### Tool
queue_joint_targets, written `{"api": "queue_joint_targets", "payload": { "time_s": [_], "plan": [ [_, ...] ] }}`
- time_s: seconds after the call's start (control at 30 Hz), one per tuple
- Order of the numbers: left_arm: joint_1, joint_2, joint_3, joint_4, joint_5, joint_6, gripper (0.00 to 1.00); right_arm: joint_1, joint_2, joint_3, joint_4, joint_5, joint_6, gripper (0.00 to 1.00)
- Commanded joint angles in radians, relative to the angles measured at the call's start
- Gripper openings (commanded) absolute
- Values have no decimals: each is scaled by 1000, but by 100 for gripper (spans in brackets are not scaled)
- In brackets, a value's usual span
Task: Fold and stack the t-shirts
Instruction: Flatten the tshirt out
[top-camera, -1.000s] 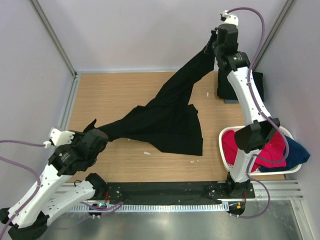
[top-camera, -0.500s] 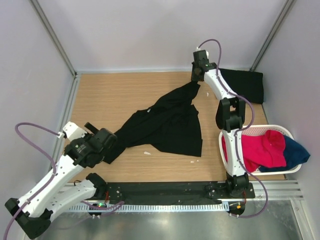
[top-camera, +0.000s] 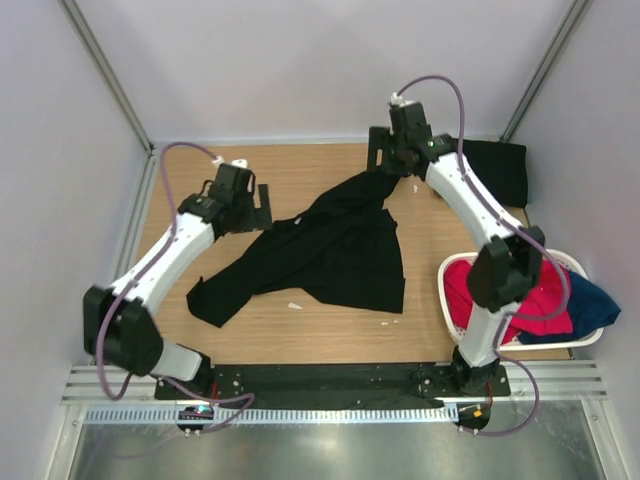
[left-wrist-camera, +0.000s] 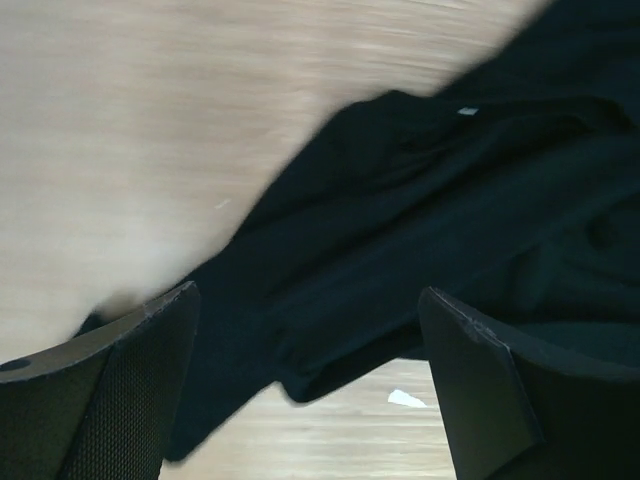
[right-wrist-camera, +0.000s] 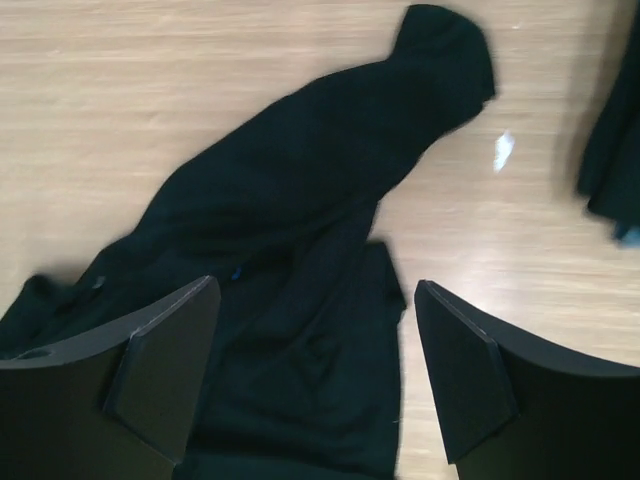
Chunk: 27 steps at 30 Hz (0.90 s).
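Observation:
A black t-shirt (top-camera: 335, 245) lies crumpled and spread across the middle of the wooden table (top-camera: 200, 180), one end trailing to the near left. Another black t-shirt (top-camera: 497, 168) lies folded at the back right. My left gripper (top-camera: 260, 207) hovers open just left of the crumpled shirt's upper edge. In the left wrist view that gripper (left-wrist-camera: 307, 300) has the shirt (left-wrist-camera: 450, 200) below it and nothing between its fingers. My right gripper (top-camera: 379, 152) is open above the shirt's far tip. The right wrist view shows it (right-wrist-camera: 315, 290) empty, high over the cloth (right-wrist-camera: 300, 180).
A white oval basket (top-camera: 447, 268) with red and blue clothes stands at the near right, beside the right arm. Small white scraps (top-camera: 294, 306) lie on the wood. Grey walls close in the table on the left, back and right.
Both grippers opened and let go of the stretched shirt, which dropped onto the table. My left arm swung from the near left to the back left. My right arm came down and leftward.

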Motion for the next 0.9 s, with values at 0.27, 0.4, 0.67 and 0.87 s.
{"api": "queue_joint_targets", "payload": {
  "time_s": [0.27,0.4,0.67,0.87],
  "plan": [
    [-3,545,435,283,581,314,76,77,-420,-787,227,42,326,84],
    [-58,653,537,302,583,368,75,77,-454,-956,295,35,371,81],
    [-180,875,759,244,545,466,76,91,-386,-1016,386,12,374,74],
    [-198,986,834,187,439,460,64,99,-368,-1047,413,18,388,68]
  ]
}}
